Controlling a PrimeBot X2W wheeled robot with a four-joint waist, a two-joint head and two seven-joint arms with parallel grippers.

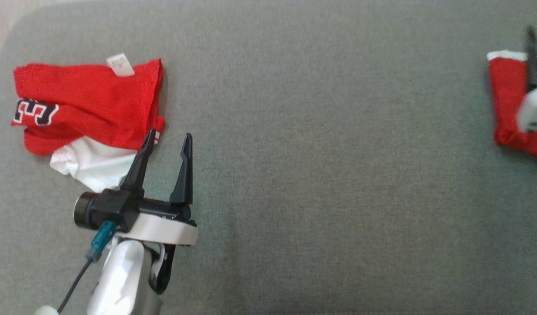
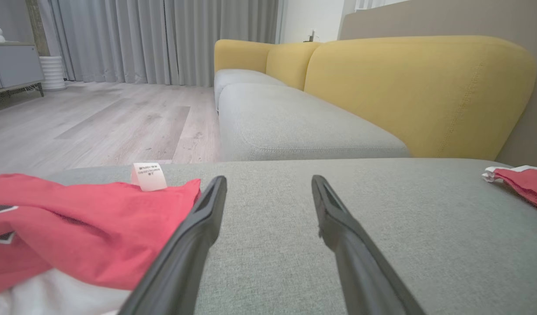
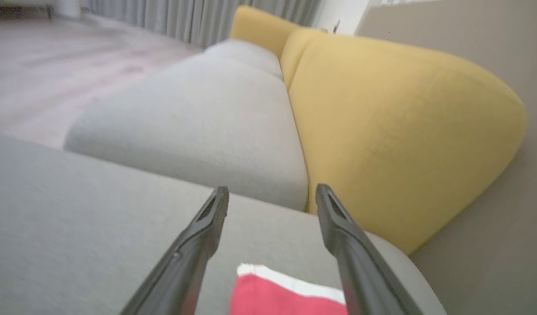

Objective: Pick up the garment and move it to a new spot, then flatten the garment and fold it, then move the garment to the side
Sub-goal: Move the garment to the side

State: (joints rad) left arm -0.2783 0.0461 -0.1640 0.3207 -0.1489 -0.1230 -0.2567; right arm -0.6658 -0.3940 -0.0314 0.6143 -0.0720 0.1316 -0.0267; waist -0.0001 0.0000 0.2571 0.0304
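Observation:
A crumpled red and white garment (image 1: pixel 85 100) with a white label lies at the left of the grey cushion (image 1: pixel 321 166). My left gripper (image 1: pixel 169 134) stands open just right of it, its left finger at the cloth's edge, nothing between the fingers. The left wrist view shows the same garment (image 2: pixel 76 227) left of the open left gripper (image 2: pixel 269 179). A second red piece with white trim (image 1: pixel 509 100) lies at the right edge, under one dark finger (image 1: pixel 532 61) of my right arm. In the right wrist view my right gripper (image 3: pixel 273 189) is open above that red piece (image 3: pixel 286 297), not holding it.
Beyond the cushion stands a sofa with a grey seat (image 2: pixel 294 127) and yellow backrests (image 2: pixel 417 96). A beige wall (image 3: pixel 491 262) runs along the right. Wooden floor (image 2: pixel 98 122), grey curtains and a low cabinet (image 2: pixel 15 65) lie further off.

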